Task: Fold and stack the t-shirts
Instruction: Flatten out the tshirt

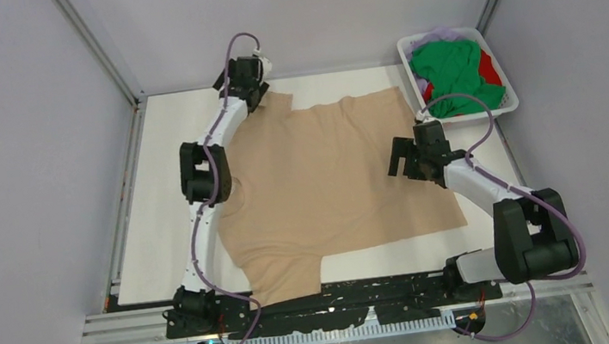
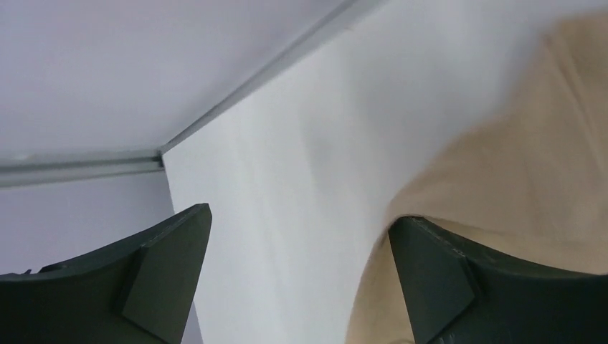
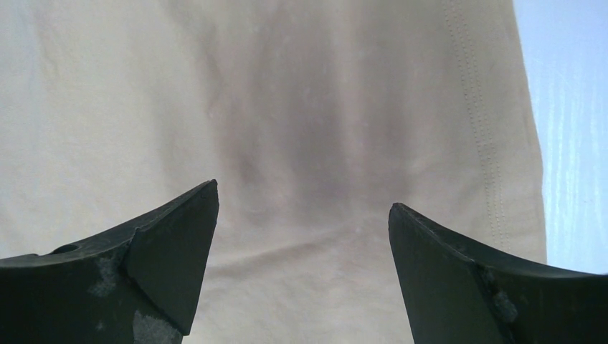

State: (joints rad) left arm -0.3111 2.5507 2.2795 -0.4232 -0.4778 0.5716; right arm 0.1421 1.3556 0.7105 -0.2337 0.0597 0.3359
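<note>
A large beige-tan t-shirt (image 1: 328,178) lies spread flat on the white table (image 1: 161,232). My left gripper (image 1: 251,81) is open at the shirt's far left sleeve (image 2: 516,165); one finger (image 2: 459,279) rests over the sleeve's edge, the other over bare table. My right gripper (image 1: 403,159) is open and empty, hovering above the shirt's right part near its hem (image 3: 480,122). A green t-shirt (image 1: 454,73), a red one (image 1: 490,66) and a pale lilac one (image 1: 433,36) lie crumpled in the white basket (image 1: 508,105).
The basket stands at the far right corner of the table. Grey walls and metal frame posts (image 1: 96,48) enclose the table on three sides. A black rail (image 1: 342,302) runs along the near edge, under the shirt's near sleeve.
</note>
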